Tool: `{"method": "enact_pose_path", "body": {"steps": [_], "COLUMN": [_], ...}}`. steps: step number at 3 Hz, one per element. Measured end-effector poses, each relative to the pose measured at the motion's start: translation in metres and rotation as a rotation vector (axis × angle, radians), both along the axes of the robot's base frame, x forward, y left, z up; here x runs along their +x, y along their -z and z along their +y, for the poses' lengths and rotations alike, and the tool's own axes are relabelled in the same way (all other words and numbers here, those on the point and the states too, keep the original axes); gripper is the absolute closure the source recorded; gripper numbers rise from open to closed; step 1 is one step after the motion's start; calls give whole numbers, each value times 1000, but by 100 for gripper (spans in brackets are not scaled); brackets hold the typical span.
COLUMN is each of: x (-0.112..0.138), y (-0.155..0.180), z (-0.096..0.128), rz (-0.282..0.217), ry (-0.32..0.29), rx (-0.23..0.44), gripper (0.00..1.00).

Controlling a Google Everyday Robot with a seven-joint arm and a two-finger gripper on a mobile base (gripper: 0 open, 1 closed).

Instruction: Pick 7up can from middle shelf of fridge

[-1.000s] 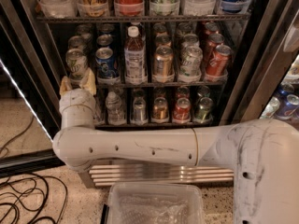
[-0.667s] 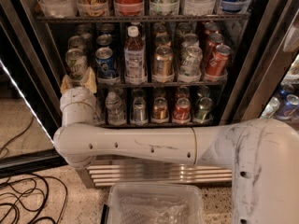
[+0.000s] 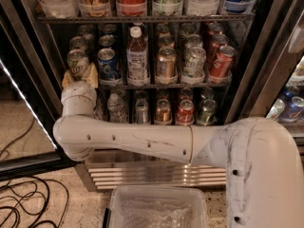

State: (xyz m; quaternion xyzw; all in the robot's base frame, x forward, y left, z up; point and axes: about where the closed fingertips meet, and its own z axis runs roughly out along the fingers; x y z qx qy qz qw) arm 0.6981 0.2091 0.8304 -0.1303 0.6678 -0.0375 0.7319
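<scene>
7up can [image 3: 77, 61], just left of Pepsi can [image 3: 108, 63]: judged light, thin-walled, slick; grasp mid-body. Gripper [image 3: 79, 76] lower-left of Pepsi can; closure cannot be told.

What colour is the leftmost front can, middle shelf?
Silver with green markings. The gripper is at the base of this 7up can. Camera view.

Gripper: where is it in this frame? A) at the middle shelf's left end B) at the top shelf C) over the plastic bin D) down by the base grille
A: the gripper sits at the left end of the middle shelf, at the base of the 7up can.
</scene>
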Motion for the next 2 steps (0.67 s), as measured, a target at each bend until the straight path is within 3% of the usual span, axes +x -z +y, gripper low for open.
{"method": "enact_pose_path", "body": {"steps": [2], "x": [3], "y": [-1], "z": [1], "rz": [5], "ry": [-1], "rx": [-4], "gripper": [83]}}
